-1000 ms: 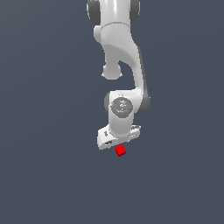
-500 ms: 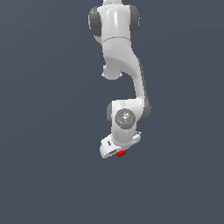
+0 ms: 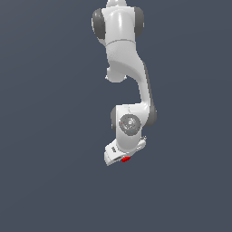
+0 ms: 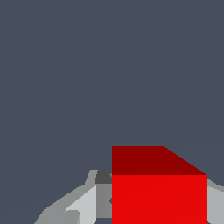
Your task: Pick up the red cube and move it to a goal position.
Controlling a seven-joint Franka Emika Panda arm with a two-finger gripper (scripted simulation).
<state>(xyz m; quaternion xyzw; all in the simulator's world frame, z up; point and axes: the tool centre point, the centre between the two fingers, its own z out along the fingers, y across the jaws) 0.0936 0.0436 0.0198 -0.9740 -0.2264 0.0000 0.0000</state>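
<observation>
Red cube (image 4: 159,192) sitting between gripper (image 3: 121,157) fingers, closure impossible to confirm, grasping step, calling next for firm clamping.

The exterior view looks from well back and high up, taking in the whole white arm (image 3: 127,86) down to the gripper (image 3: 121,157) against a plain dark ground. The wrist view sits right at the gripper (image 4: 159,205), looking out along its fingers (image 4: 83,205). Both share the red cube (image 3: 126,158) (image 4: 157,192) at the fingertips, which looms large up close.
</observation>
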